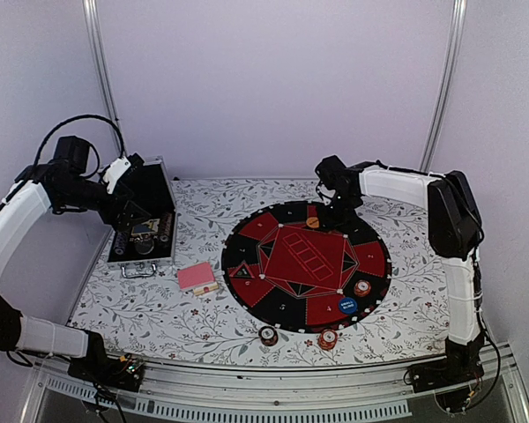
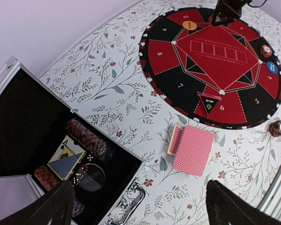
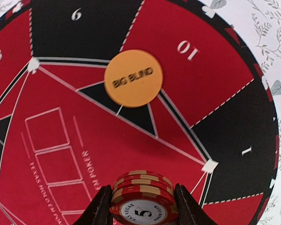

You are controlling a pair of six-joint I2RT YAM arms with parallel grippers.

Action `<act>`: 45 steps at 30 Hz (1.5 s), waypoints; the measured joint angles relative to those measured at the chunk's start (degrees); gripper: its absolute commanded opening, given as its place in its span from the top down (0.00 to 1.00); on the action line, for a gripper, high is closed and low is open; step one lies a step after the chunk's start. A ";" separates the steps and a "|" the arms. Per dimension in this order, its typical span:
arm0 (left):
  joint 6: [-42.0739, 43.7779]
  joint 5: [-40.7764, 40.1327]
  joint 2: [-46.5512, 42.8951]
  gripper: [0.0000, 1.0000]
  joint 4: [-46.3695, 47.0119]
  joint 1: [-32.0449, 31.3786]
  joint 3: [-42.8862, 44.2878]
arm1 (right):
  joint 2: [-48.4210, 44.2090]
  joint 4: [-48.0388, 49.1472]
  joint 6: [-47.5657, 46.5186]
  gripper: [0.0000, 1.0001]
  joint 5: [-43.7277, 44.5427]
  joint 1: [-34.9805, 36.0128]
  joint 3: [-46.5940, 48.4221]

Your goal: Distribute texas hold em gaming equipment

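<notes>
Two grippers: the left gripper (image 2: 138, 194), jaws wide and empty, hangs over the silver case (image 1: 141, 231) at the table's (image 1: 203, 207) left edge, probably to draw more stock; a pink-backed card deck (image 1: 195, 275) lies between case and poker mat (image 1: 286, 256). On the mat: orange Big Blind button (image 1: 312, 223) at the far rim, blue button (image 1: 347, 306) beside a chip stack (image 1: 361, 287) near-right; a darker stack (image 1: 268, 335) and a red stack (image 1: 327, 338) sit just off its near edge, seemingly marking seats. The right gripper (image 3: 143, 208) clamps a Las Vegas chip stack (image 3: 143, 185) over the mat by the orange button, apparently for placing.

Floral table (image 1: 212, 317) bears mat (image 1: 305, 264), case (image 1: 159, 189), cards (image 1: 196, 276), chips (image 1: 268, 335)
</notes>
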 measured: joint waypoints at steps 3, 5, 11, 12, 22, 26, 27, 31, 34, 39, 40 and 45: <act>0.09 -0.02 0.00 0.00 0.00 0.00 -0.02 | 2.80 0.70 -0.52 0.75 0.59 -1.88 2.78; 0.17 -0.02 0.02 0.00 0.00 0.00 -0.02 | 4.92 1.20 -0.85 0.76 0.96 -2.93 4.72; 0.20 0.00 0.02 0.00 0.00 0.00 -0.02 | 10.75 2.19 -1.29 0.76 1.22 -5.20 8.90; 0.20 0.00 0.02 0.00 0.00 0.00 -0.02 | 11.56 2.16 -1.29 0.76 1.03 -5.51 9.73; 0.26 -0.02 0.37 0.00 0.02 0.00 -0.02 | 15.15 3.45 -1.53 0.76 0.85 -7.30 15.08; 0.42 -0.02 0.48 0.00 0.02 0.00 -0.02 | 15.32 3.48 -1.90 0.57 0.70 -7.45 15.34; 0.42 -0.02 0.48 0.00 0.02 0.00 -0.02 | 15.34 3.48 -1.95 0.51 0.70 -7.45 15.37; 0.44 -0.04 0.50 0.00 0.00 0.00 -0.02 | 15.52 3.30 -2.32 0.33 0.68 -7.48 15.43; 0.44 -0.02 0.50 0.00 0.02 0.00 -0.02 | 15.58 2.73 -2.62 0.28 0.81 -7.56 15.96; 0.44 -0.02 0.50 0.00 0.00 0.00 -0.02 | 15.58 0.74 -3.19 0.27 0.94 -7.63 19.50; 0.42 -0.02 0.50 0.00 0.00 0.00 -0.02 | 15.50 0.55 -3.30 0.27 0.94 -7.63 20.31; 0.44 -0.04 0.50 0.00 0.00 0.00 -0.02 | 12.26 -0.83 -3.45 0.24 0.90 -7.19 20.35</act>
